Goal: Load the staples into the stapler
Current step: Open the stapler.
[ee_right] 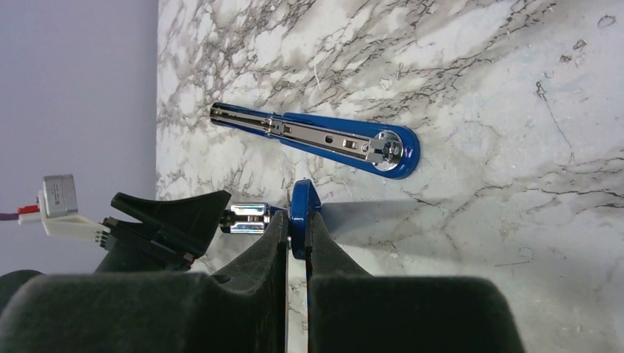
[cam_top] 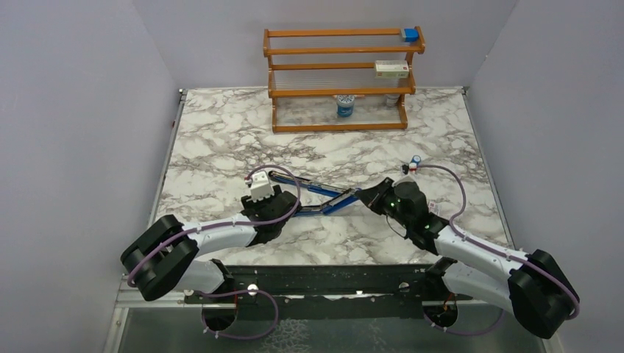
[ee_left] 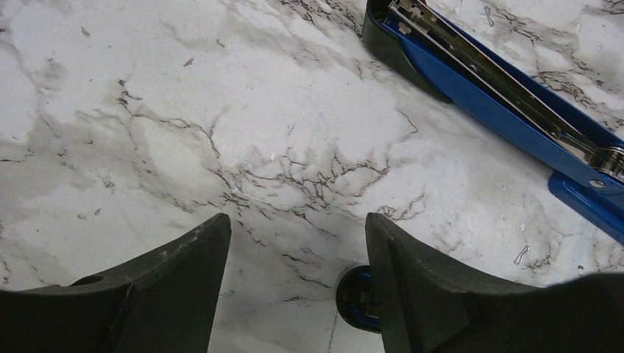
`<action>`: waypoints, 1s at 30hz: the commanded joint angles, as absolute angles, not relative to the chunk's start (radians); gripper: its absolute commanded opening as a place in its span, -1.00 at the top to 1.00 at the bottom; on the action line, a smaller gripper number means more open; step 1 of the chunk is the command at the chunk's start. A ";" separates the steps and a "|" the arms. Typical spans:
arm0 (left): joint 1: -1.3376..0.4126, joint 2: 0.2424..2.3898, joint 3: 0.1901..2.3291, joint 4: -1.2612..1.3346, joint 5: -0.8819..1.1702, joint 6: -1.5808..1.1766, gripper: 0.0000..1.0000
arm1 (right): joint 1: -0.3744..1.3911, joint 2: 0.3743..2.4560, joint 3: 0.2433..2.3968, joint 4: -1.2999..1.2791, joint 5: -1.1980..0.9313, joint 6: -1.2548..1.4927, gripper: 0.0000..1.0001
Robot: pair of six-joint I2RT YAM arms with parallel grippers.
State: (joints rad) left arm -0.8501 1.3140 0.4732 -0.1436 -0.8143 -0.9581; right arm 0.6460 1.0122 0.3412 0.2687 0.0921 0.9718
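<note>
left hand (ee_left: 296,220): open, fingers (ee_left: 184,279) wide apart. We see bare table (ee_left: 147,110) and the dark rounded end of a stapler between them, and nothing is held.
right hand (ee_right: 298,219): closed, pinching the blue base end of the second stapler (ee_right: 324,137).
two staplers: mid table between the two hands, both swung open. Each has its hinge partway along.
first stapler: flat on the table with the metal channel facing up. It is just beside the left hand but not touching it.
second stapler: runs from the right hand's grip toward the left hand. A short metal piece shows at the pinch; we cannot tell which part it is.
staples (ee_left: 521,254): a few tiny silver bits loose on the table near the first stapler. They are too small for us to count, and we cannot tell whether any sit in the channel.
rack (cam_top: 335,51): wooden, at the far table edge, well apart from both hands.
rack holds: blue block (cam_top: 410,34) on the top right, box (cam_top: 391,69) on the middle shelf, blue cylinder (cam_top: 345,107) at the bottom.
</note>
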 commanded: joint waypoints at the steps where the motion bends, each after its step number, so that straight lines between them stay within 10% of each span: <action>1: -0.857 1.334 0.456 -0.096 -0.795 -0.989 -0.45 | 0.651 1.047 0.258 0.249 0.121 1.066 0.99; 11: -0.857 1.303 0.492 -0.027 -0.837 -0.837 -0.98 | 0.650 1.079 0.141 0.345 0.148 1.162 0.99; 18: -0.845 1.185 0.503 0.153 -0.783 -0.530 -0.98 | 0.650 1.099 0.128 0.382 0.143 1.152 0.99; 30: -0.837 1.081 0.578 0.204 0.190 0.379 -0.72 | 0.650 1.115 0.148 0.429 0.089 1.053 0.99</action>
